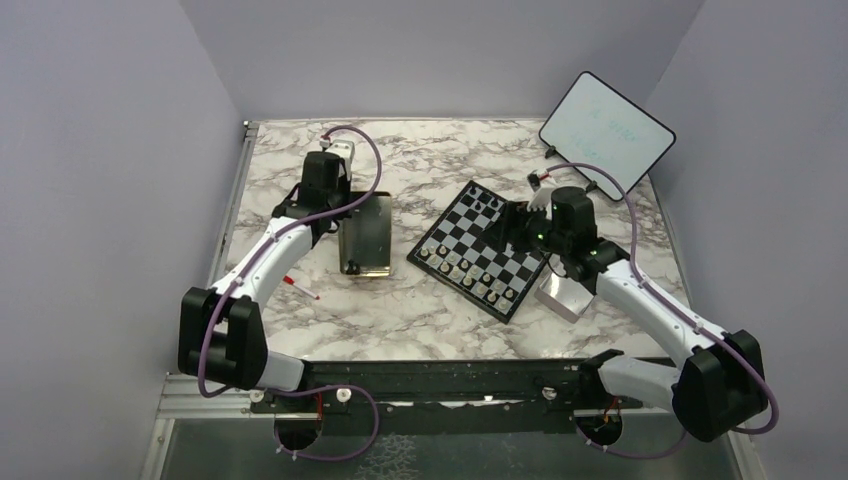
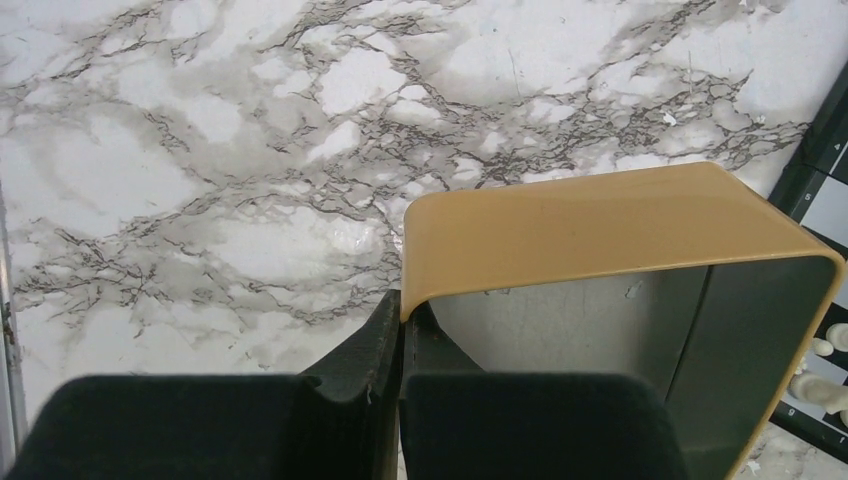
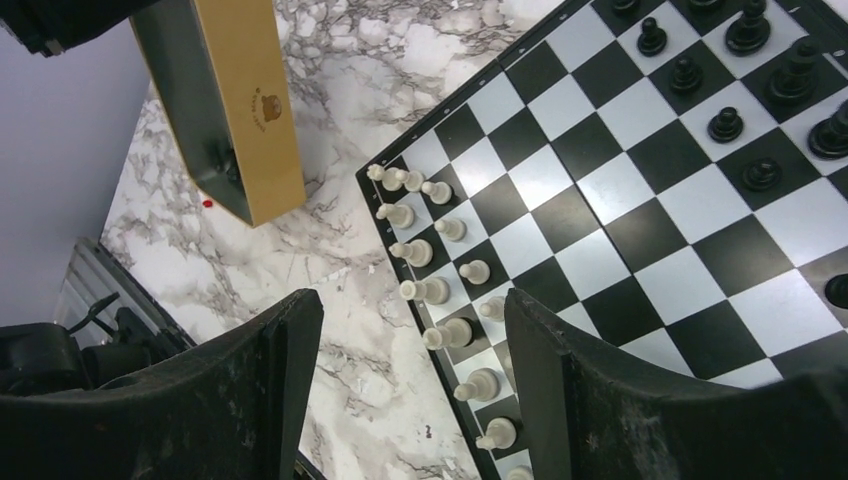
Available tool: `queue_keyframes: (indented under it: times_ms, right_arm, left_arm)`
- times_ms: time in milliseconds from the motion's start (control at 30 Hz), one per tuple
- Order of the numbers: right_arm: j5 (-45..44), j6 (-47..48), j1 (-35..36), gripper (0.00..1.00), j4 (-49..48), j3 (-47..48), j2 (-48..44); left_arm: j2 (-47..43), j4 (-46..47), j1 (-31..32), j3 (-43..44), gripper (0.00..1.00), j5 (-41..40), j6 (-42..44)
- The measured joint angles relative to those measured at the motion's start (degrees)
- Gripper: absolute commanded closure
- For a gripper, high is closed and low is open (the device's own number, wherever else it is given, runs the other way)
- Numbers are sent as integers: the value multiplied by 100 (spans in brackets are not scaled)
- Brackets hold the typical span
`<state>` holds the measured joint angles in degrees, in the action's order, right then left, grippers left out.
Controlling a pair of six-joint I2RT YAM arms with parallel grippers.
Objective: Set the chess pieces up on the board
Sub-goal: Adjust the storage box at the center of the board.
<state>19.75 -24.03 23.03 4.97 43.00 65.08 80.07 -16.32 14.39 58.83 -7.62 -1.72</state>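
Over the middle of the chessboard [image 3: 640, 230] hangs the right gripper [image 3: 410, 295], its jaws spread wide with nothing between them; only board squares and small figures show through the gap. The board lies cornerwise on the marble table [image 2: 200, 150]. White pieces [image 3: 425, 290] stand in two lines along its left-hand edge in the right wrist view, and black pieces [image 3: 725, 125] are gathered along the opposite side, with the squares between them bare. Whether every figure sits on its proper square is too fine to tell.

Well to the left of the board, the left gripper [image 2: 400, 320] is pinched fully closed on one thin wall of the gold tin [image 2: 600, 225], holding it tipped with the open mouth turned up and away from the board. Dark pieces can be made out inside it.

The step in hand looks like a pick of one figure by the right arm. Since each piece is far narrower than the fingers, the arm would do best to centre one finger on each side of a single figure, come straight down, and close gently, so that neighbours in the crowded rows are not knocked over. A grip on the upper body of the piece should keep it upright for setting down.
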Motion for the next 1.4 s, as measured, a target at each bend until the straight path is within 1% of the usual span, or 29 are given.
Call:
queue_keyframes:
  times_ms: [100, 200, 300, 433, 567, 700, 733, 767, 1000, 1067, 1167, 1200, 1233, 1300, 1400]
  right_arm:
    - [-81, -26, 225, 29, -59, 48, 140]
    - [-175, -81, 629, 29, -114, 251, 382]
    - [-278, -105, 1143, 30, -184, 667, 789]
    - [-337, -105, 1558, 30, -341, 1123, 1196]
    - [-396, -98, 1659, 30, -389, 1412, 1362]
    - [-479, -98, 1668, 30, -431, 1419, 1325]
    - [-509, -98, 1668, 30, -433, 1414, 1314]
    - [-531, -98, 1665, 30, -433, 1408, 1298]
    - [-619, -98, 1668, 30, -444, 1121, 962]
    - [-664, -96, 1668, 30, -442, 1038, 857]
    - [-726, -79, 1668, 29, -442, 979, 721]
    - [-752, -72, 1668, 30, -442, 962, 673]
    - [-774, -57, 1668, 29, -444, 944, 629]
    - [-833, -37, 1668, 29, -444, 887, 522]
    - [-874, -22, 1668, 30, -444, 835, 428]
  left_arm:
    - [122, -48, -4, 125, 100, -11, -39]
    - [404, -181, -15, 402, 100, 92, -59]
    - [782, -459, -74, 811, 100, 280, -68]
    - [1130, -684, -317, 1093, 100, 505, -236]
    - [1169, -800, -785, 1073, 100, 538, -992]
    - [1167, -715, -1145, 890, 100, 511, -2092]
    - [1167, -717, -1174, 839, 100, 501, -2302]
    - [1167, -715, -1185, 745, 100, 466, -2702]
    - [1034, -739, -1139, 11, 100, 166, -4776]
    - [988, -765, -1145, -221, 98, 92, -5370]
    - [960, -798, -1156, -518, 94, 13, -6048]
    - [935, -817, -1156, -605, 92, -20, -6216]
    - [896, -835, -1156, -686, 88, -66, -6387]
    - [726, -920, -1165, -850, 76, -140, -6719]
    - [520, -966, -1165, -920, 64, -203, -7007]
